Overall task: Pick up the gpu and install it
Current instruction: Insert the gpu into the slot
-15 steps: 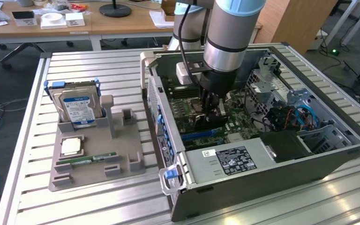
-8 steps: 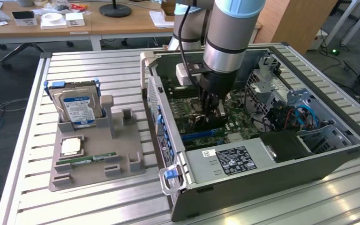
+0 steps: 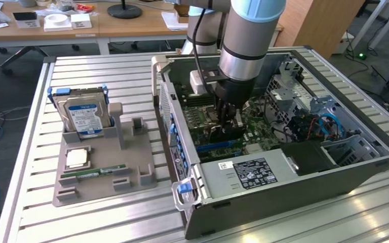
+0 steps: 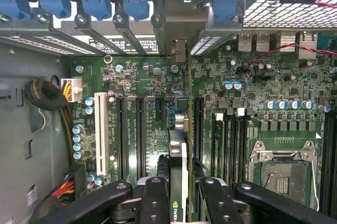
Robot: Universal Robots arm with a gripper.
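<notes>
Exterior view: the arm reaches down into the open computer case (image 3: 296, 202), which stands toward the worktop's (image 3: 100, 71) edge at the exterior view's right. The end effector (image 3: 228, 117) hangs low over the motherboard (image 3: 255, 132), clamped on the gpu (image 3: 216, 135).

Wrist view: the gpu (image 4: 178, 153) stands edge-on between the fingers (image 4: 156, 197), its bracket (image 4: 179, 24) at the case's rear openings (whether its edge has entered the slot I cannot tell).

The pick-up looks done and the install is in hand. Seating calls for keeping the card square to the slot and pressing straight down.
</notes>
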